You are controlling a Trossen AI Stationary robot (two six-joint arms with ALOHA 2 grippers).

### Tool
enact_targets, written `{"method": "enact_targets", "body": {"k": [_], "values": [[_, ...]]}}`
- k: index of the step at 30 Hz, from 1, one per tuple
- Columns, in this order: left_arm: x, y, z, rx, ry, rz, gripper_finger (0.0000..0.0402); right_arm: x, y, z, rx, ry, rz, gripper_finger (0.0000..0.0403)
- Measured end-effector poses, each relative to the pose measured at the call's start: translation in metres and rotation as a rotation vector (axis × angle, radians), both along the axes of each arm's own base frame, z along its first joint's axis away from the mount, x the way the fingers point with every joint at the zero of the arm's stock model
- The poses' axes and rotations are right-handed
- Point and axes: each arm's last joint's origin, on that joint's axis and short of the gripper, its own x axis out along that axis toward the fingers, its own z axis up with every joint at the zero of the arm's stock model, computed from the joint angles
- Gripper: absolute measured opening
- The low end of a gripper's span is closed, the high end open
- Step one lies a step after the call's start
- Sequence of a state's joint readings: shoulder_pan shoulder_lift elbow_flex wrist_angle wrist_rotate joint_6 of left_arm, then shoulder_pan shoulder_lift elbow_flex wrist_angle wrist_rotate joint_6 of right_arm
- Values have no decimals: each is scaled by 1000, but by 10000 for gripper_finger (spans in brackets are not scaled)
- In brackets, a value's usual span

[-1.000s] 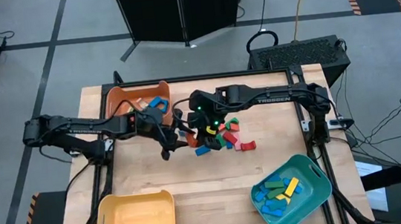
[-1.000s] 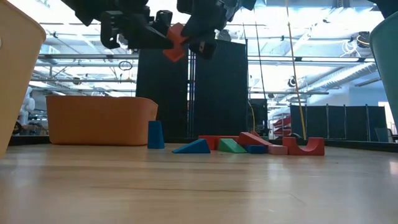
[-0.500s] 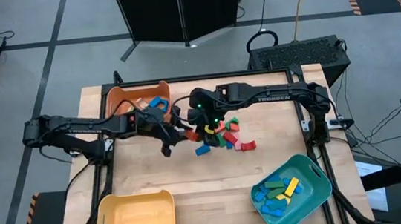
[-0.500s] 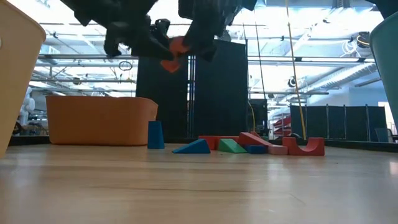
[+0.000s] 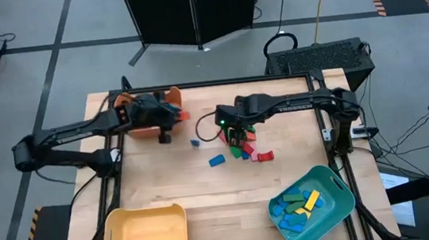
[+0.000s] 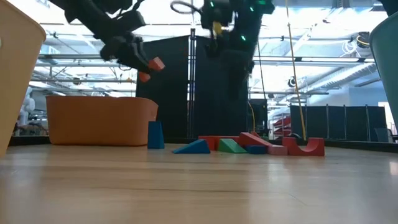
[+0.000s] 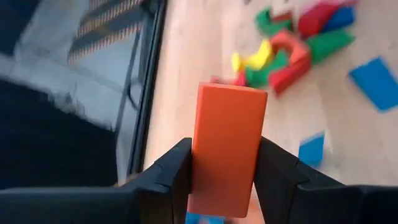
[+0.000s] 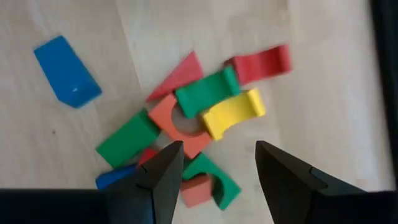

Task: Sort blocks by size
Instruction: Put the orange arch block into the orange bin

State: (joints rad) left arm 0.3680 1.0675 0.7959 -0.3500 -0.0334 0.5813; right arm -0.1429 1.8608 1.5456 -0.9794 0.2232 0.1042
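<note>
Left gripper (image 7: pixel 225 186) clamps the orange wooden bar block (image 7: pixel 226 148) upright beside the orange plastic bin (image 5: pixel 130 119); right gripper (image 8: pixel 219 165), fingers apart, hovers above the painted block pile (image 8: pixel 199 118).

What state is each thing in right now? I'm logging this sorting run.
left gripper: shut on orange block, over the orange bin
orange block: held, off the table
right gripper: open, empty, above the pile
loose pile of blocks: unsorted on the table
orange bin: upright
yellow bin: upright, empty
teal bin: upright, holds several blocks
</note>
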Motion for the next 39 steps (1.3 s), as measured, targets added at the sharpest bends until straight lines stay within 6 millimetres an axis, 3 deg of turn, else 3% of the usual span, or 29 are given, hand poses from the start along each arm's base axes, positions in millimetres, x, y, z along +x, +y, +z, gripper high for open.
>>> {"method": "enact_targets", "body": {"k": [5, 9, 22, 28, 34, 39], "values": [[-28, 9, 5, -62, 33, 122, 135, -12, -2, -40, 58, -31, -14, 181], [-40, 14, 7, -96, 24, 207, 135, -16, -3, -53, 69, -100, -42, 181], [-59, 41, -7, -95, -4, 498, 135, -11, 1, -50, 53, -184, -28, 180], [-61, 57, -17, -248, -67, 687, 135, -7, 15, -49, 43, -202, 41, 180], [-54, 74, -42, -352, 25, 769, 135, -6, 29, -49, -9, -180, 117, 180], [-50, 84, -52, -415, 68, 818, 135, -7, 30, -50, -54, -137, 190, 180]]}}
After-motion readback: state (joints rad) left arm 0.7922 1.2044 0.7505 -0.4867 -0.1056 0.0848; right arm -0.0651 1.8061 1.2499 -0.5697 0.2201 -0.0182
